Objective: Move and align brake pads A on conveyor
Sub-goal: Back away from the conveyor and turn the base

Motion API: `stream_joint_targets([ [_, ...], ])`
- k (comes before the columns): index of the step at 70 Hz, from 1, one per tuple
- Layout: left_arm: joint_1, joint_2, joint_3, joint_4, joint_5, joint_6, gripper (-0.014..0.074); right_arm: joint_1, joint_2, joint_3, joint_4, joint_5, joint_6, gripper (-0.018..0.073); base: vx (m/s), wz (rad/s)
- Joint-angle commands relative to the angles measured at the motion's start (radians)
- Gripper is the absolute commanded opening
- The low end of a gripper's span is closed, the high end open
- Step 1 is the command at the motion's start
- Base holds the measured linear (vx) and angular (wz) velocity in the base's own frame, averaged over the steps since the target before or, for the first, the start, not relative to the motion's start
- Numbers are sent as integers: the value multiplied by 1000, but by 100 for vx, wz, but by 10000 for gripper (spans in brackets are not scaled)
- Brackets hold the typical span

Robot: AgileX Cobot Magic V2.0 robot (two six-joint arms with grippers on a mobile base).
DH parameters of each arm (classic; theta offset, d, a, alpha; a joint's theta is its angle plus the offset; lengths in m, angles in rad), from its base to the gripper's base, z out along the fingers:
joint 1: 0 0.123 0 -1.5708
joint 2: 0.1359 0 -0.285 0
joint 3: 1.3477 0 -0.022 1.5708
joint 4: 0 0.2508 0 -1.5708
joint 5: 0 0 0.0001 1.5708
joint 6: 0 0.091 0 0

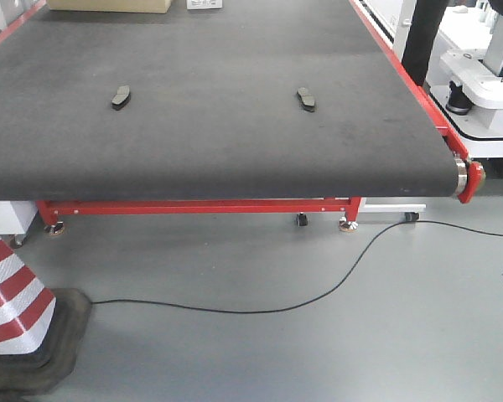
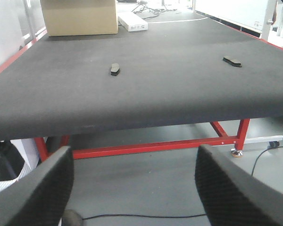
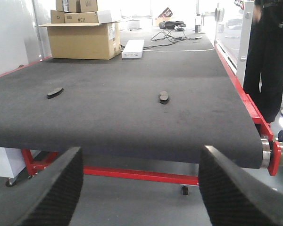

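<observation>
Conveyor: the conveyor (image 1: 235, 142) has a wide dark grey belt with a rough surface, red strips on its edges and a red frame (image 1: 201, 206) below.
Brake pads: only two can be seen. The left-side brake pad (image 1: 121, 97) and the right-side brake pad (image 1: 306, 99) lie flat on the belt, well apart, in about the same row near the front end. Both lie at an angle, and their far ends lean toward each other.
Left gripper: the left gripper (image 2: 134, 197) hangs in front of the belt end, over the floor. Its black textured fingers (image 2: 35, 188) are spread wide and hold nothing.
Right gripper: the right gripper (image 3: 141, 193) is also before the belt end, jaws wide apart and empty.
Far end of belt: a cardboard box (image 3: 82, 40) with smaller boxes (image 3: 80, 16) on top, and a flat white box (image 3: 133, 48) beside it.
Writing: the letters "CH" can be read on one small box; other labels are too small to read.
Floor: a black cable (image 1: 318, 297) and a red-white striped cone (image 1: 8, 293).
Right side: a person in dark clothes (image 3: 273, 56) stands beside the conveyor.
</observation>
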Motion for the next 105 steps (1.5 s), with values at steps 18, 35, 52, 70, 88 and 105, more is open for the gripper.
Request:
stream_joint_targets([
  [18,-7,17,-28,-3,-69,-4,523,1,6,-27,-5,-77,0,487,-12,-9],
  [35,-7,17,-28,-3,-69,-4,523,1,6,-27,-5,-76,0,487,-11,-49],
  [52,-7,17,-28,-3,-69,-4,523,1,6,-27,-5,-76,0,487,-13,-89],
  [70,-7,17,-28,-3,-70,-4,523,1,6,-27,-5,-76,0,487,-10,-89],
  [88,-7,17,-28,-3,-69,-4,523,1,6,-27,-5,-76,0,487,-6,-73],
  [105,-7,17,-28,-3,-69,-4,523,1,6,-27,-5,-76,0,487,-8,-73],
])
